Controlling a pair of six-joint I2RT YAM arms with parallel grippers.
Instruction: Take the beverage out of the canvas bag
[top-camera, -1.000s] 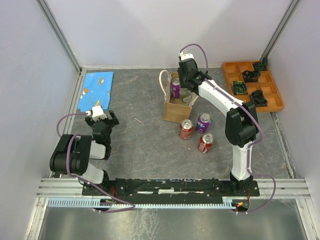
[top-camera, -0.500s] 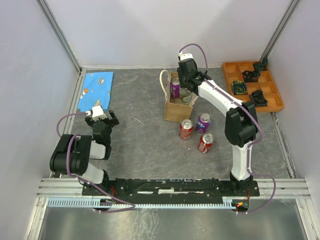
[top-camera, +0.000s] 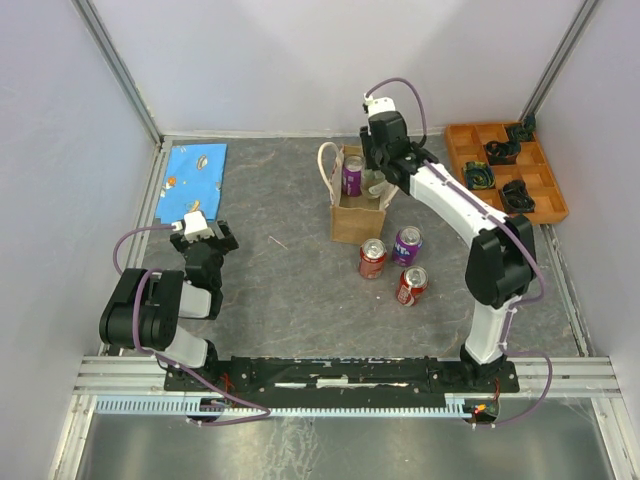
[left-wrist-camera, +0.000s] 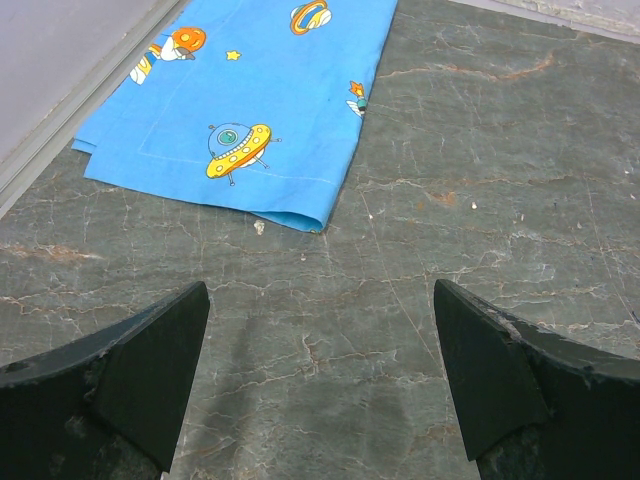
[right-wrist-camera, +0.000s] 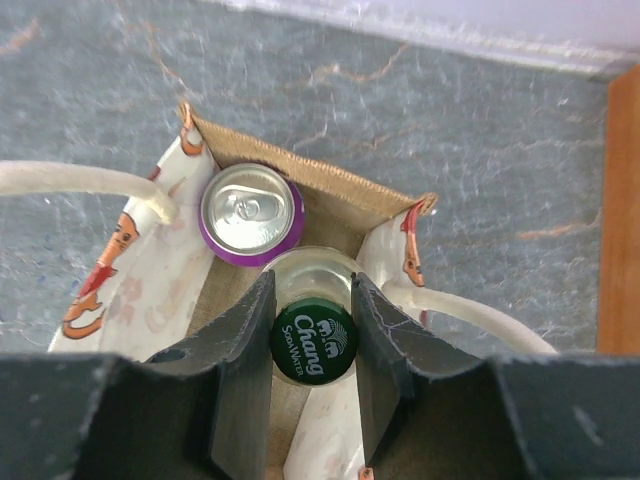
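Note:
The tan canvas bag (top-camera: 350, 222) with cream loop handles stands upright at the back middle of the table. In the right wrist view, the bag (right-wrist-camera: 330, 190) holds a purple can (right-wrist-camera: 251, 213) and a clear glass bottle with a green "Chang" cap (right-wrist-camera: 313, 342). My right gripper (right-wrist-camera: 312, 292) is rising above the bag's mouth, and its fingers press on both sides of the bottle's cap. From above, my right gripper (top-camera: 381, 176) is over the bag beside the purple can (top-camera: 351, 175). My left gripper (top-camera: 206, 240) is open and empty, low over the table (left-wrist-camera: 320, 380) at the left.
A red can (top-camera: 372, 257), a purple can (top-camera: 407, 244) and another red can (top-camera: 411, 285) stand in front of the bag. An orange compartment tray (top-camera: 548, 185) with dark parts sits at the back right. A blue printed cloth (top-camera: 193, 176) lies at the back left, also in the left wrist view (left-wrist-camera: 250, 100).
My right arm has shifted a little to the right, its elbow swinging outward, with the gripper rising above the bag's mouth. The left arm has not moved.

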